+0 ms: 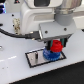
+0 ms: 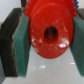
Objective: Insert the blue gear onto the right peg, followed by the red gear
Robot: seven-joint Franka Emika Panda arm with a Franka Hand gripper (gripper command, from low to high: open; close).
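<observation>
Now the jaws [image 2: 48,37] clamp the round red plastic gear [image 2: 48,31] (teal pads [image 2: 21,42] pressing both sides); beneath sits the flat blue toothed gear [image 1: 49,55] on the black-rimmed grey plate [image 1: 34,59].

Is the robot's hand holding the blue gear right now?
No. In the wrist view the hand grips the red gear; the blue gear sits on the plate.

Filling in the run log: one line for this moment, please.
claw: shut on red gear | blue gear: on plate | red gear: above blue gear
</observation>
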